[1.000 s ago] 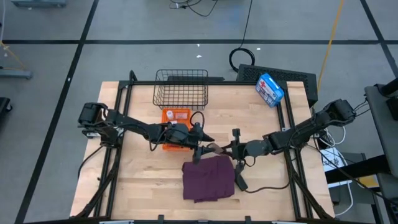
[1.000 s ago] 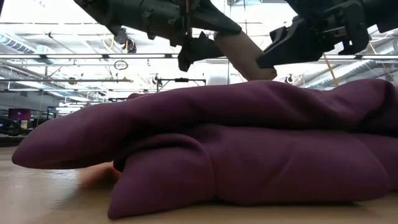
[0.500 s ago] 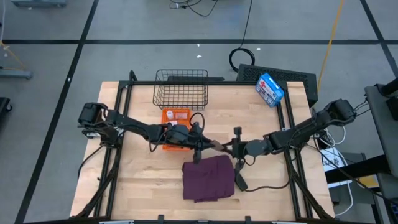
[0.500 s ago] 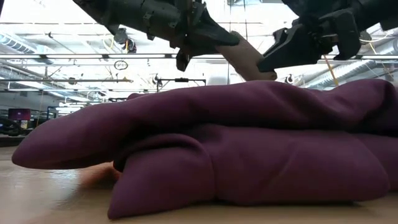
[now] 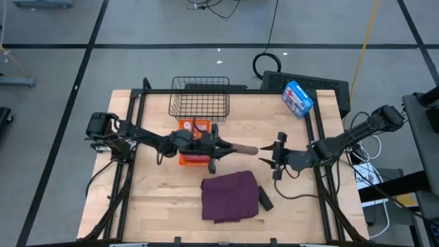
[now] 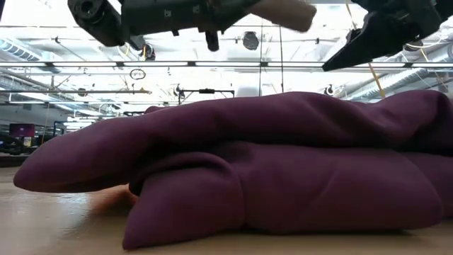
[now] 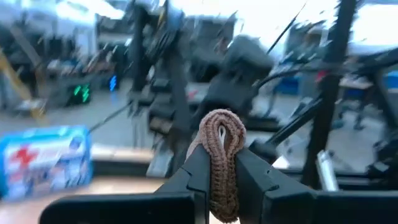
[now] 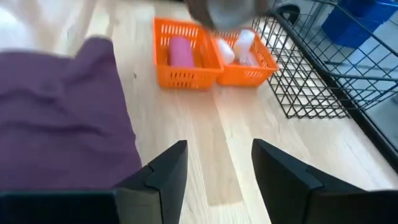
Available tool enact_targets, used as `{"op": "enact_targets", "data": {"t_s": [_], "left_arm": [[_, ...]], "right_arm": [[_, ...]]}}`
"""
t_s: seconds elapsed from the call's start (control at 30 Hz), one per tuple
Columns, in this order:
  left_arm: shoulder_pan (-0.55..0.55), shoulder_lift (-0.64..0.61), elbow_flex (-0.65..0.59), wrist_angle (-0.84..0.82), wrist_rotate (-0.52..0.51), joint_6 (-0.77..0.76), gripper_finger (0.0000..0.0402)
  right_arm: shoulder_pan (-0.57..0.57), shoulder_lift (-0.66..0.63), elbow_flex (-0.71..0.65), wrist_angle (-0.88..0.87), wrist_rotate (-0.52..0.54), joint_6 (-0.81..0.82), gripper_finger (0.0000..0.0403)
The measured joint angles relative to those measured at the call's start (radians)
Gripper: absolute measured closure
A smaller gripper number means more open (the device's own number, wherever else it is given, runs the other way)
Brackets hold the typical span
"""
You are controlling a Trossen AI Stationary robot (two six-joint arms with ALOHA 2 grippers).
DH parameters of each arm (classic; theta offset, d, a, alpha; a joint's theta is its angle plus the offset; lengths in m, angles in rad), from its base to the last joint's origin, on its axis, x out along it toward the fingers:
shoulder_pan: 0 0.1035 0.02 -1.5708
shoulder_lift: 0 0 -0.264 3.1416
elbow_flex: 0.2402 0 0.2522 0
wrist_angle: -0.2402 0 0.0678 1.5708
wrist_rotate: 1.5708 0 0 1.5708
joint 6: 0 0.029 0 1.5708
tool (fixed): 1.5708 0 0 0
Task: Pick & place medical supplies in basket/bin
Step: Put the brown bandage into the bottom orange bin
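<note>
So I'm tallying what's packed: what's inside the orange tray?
In the orange tray: a pink roll in one compartment, white vials in the other. A blurred shape covers part of the far side.

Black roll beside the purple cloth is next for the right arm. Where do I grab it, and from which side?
Grip the black roll across its narrow middle, coming straight down from above. It lies flat on the table, its long axis angled, right against the purple cloth; turn the right gripper so one finger lands on the free outer side.
</note>
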Motion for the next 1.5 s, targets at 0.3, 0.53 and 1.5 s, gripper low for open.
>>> {"op": "enact_targets", "data": {"t_s": [0.3,0.53,1.5], "left_arm": [[0.012,0.000,-0.037,0.073,0.055,0.002,0.0364],[0.011,0.000,-0.037,0.100,0.085,0.001,0.0364],[0.010,0.000,-0.038,0.098,0.085,0.010,0.0364]], "right_arm": [[-0.003,0.012,-0.220,0.663,0.001,-0.164,0.0243],[-0.010,0.110,-0.302,1.164,-0.034,-0.321,0.0232],[-0.093,0.206,-0.260,1.266,-0.261,-0.266,0.0335]]}}
